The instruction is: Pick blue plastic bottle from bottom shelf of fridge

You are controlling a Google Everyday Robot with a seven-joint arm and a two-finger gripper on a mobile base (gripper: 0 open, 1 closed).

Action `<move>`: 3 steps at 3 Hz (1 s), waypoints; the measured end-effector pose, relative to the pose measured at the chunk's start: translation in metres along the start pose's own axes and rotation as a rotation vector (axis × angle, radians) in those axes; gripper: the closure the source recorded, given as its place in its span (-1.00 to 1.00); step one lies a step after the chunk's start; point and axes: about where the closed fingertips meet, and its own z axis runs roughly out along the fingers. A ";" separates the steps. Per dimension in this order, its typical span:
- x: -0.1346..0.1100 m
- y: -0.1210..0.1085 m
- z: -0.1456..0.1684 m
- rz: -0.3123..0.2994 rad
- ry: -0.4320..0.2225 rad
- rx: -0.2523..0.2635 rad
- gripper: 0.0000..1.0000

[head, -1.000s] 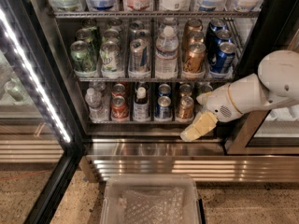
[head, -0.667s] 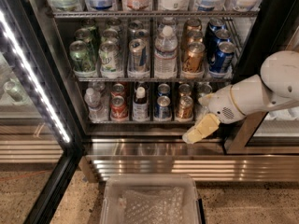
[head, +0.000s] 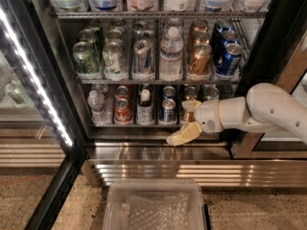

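Note:
The blue plastic bottle (head: pixel 145 107), with white cap, dark neck and blue-and-white label, stands upright on the bottom shelf (head: pixel 108 125) of the fridge (head: pixel 268 42). A red can (head: pixel 123 110) is on its left and a blue can (head: pixel 168 110) on its right. My gripper (head: pixel 179 122) is at the shelf's front edge, right of the bottle, in front of a brown can (head: pixel 188 96). Its cream fingers (head: pixel 184 134) are spread apart and hold nothing. The white arm (head: pixel 268 111) reaches in from the right.
A clear water bottle (head: pixel 171 55) stands among bigger cans on the rack above. The open glass door with a bright LED strip (head: pixel 36 80) is at the left. A steel base (head: pixel 158 153) lies below the shelf. A clear plastic bin (head: pixel 156 205) sits on the floor in front.
The gripper has moved a little to the left along the bottom shelf's front edge, closer to the blue plastic bottle. The bottles and cans have not moved.

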 end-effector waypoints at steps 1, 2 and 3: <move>-0.010 -0.020 0.047 -0.057 -0.099 -0.046 -1.00; -0.010 -0.020 0.047 -0.057 -0.099 -0.046 -1.00; -0.007 -0.026 0.056 -0.066 -0.083 -0.004 -1.00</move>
